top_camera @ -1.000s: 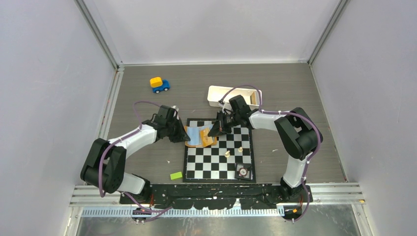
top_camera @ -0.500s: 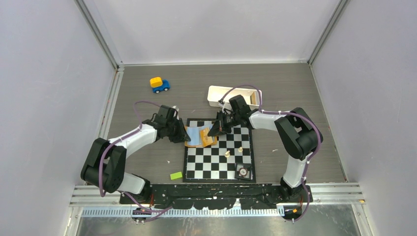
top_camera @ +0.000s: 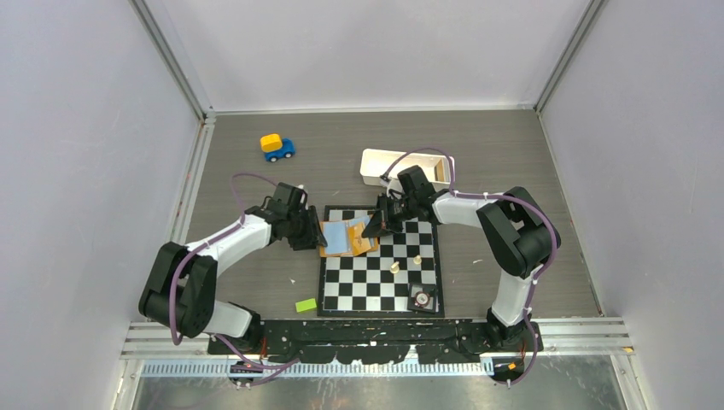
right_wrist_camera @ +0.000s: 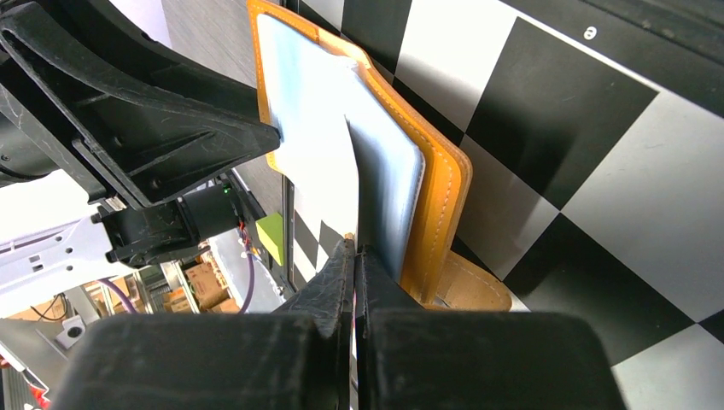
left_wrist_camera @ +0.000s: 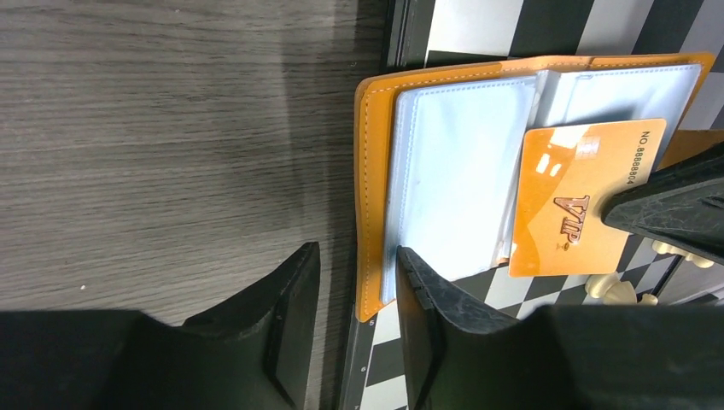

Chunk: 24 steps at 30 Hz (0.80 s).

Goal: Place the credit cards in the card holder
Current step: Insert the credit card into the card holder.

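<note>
**VIP card lined up at the open card holder**

The card holder lies opened flat on the upper-left corner of the chessboard. Its left cover edge reaches just past the board toward the tabletop, and its clear sleeves face up, so the pockets are reachable.

The right gripper has its jaws pressed together on an orange VIP card. It pinches the card by one end, which leaves the free end lying over the sleeves at the right of the left-wrist view, probably for sliding it in. I cannot tell whether the card's edge is under the plastic yet.

The left gripper has its jaws spread astride the holder's left edge, one over the tabletop and one over the sleeve. It clamps nothing and seems placed to steady the holder against the push.
</note>
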Each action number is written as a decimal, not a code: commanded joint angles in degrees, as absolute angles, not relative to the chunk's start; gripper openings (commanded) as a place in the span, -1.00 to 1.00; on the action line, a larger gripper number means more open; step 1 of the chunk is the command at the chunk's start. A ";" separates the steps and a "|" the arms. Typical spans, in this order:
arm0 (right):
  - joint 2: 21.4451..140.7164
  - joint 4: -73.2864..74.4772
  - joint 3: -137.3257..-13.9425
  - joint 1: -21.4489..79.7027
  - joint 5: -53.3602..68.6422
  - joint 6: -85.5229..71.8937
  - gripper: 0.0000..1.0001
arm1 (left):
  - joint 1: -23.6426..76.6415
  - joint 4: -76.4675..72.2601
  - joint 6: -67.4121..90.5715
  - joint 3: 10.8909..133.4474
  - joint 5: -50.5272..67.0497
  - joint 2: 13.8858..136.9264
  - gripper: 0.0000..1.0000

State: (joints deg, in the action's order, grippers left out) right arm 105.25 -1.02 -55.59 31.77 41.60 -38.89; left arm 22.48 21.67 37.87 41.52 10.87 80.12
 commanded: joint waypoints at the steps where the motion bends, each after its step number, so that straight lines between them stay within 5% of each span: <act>1: 104.81 -0.57 -56.63 32.16 41.54 -37.44 -0.99 | 22.26 22.09 36.30 43.05 9.78 79.82 -0.24; 24: 105.51 -5.98 -55.97 32.35 44.47 -40.08 -0.99 | 22.24 20.64 36.12 42.71 10.19 82.18 -0.71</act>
